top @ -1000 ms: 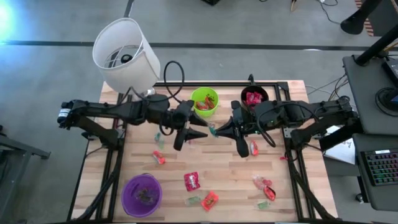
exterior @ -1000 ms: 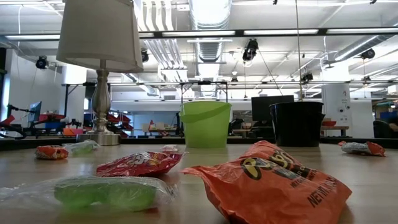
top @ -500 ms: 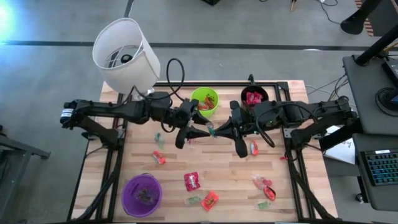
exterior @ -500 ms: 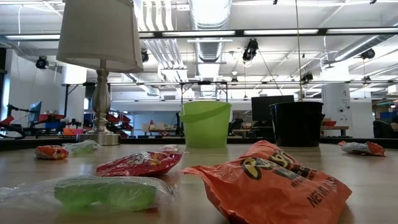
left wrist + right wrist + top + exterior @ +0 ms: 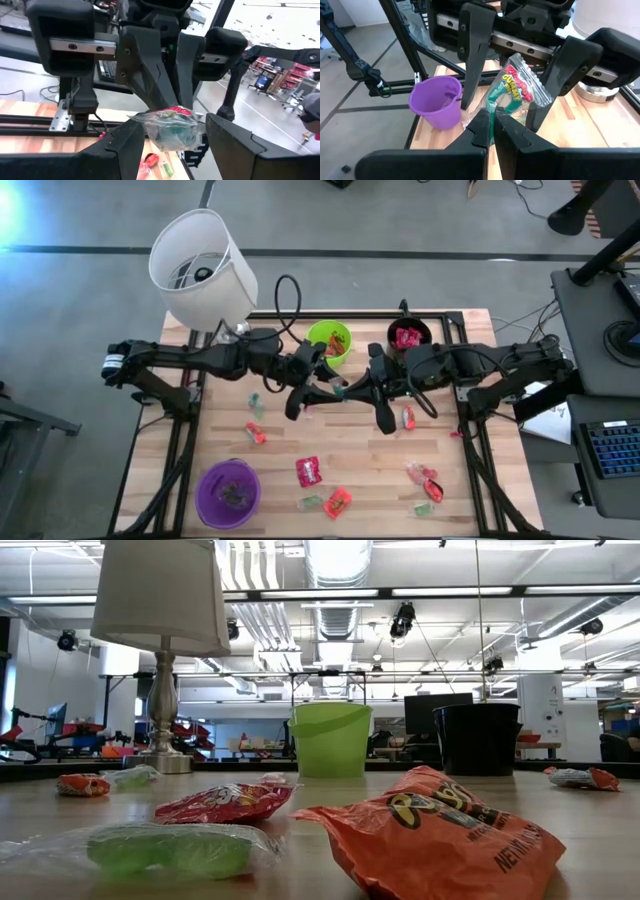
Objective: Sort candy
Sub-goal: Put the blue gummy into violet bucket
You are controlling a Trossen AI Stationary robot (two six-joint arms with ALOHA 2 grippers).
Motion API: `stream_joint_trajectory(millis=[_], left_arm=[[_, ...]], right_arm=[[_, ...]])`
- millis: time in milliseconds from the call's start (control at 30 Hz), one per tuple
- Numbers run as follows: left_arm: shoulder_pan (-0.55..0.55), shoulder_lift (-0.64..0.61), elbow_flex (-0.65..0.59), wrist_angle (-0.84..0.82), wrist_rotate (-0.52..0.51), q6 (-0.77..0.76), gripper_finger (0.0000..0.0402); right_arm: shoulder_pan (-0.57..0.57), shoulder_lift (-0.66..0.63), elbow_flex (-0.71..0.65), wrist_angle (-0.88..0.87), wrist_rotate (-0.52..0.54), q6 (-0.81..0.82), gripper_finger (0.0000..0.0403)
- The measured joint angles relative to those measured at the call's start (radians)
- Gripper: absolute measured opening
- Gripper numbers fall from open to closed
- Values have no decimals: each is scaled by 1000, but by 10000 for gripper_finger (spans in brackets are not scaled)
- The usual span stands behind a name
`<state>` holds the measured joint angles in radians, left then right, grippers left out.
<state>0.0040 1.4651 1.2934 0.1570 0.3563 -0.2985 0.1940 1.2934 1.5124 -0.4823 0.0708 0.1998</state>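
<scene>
Green and clear, a small gummy packet (image 5: 339, 389) is hanging between the two grippers in the high view, over the table (image 5: 360, 450), with the left gripper (image 5: 318, 392) meeting the right gripper (image 5: 355, 392) beside the green cup (image 5: 329, 342). In the low view, loose candy (image 5: 430, 830) is lying on the wood. In the left wrist view, the left jaws are standing open around the packet (image 5: 172, 130). In the right wrist view, the right gripper (image 5: 493, 120) is pinching the packet's (image 5: 517, 92) lower edge, jaws closed on it, with the purple cup (image 5: 438, 100) beyond.
</scene>
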Motion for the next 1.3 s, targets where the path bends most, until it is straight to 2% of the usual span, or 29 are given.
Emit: stream_joint_trajectory(millis=[500, 633, 967, 1067, 1300], left_arm=[[7, -8, 0, 0, 22, 1, 185], [10, -8, 0, -2, 21, 3, 148], [12, -11, 0, -5, 44, 54, 21], [12, -11, 0, -5, 46, 54, 6], [13, -16, 0, -10, 47, 54, 6]], right_arm=[[0, 0, 0, -11, 0, 9, 9], [0, 0, 0, -11, 0, 22, 9], [0, 0, -1, -11, -1, 33, 9], [0, 0, -1, -11, -1, 33, 9], [0, 0, -1, -6, 5, 45, 15]])
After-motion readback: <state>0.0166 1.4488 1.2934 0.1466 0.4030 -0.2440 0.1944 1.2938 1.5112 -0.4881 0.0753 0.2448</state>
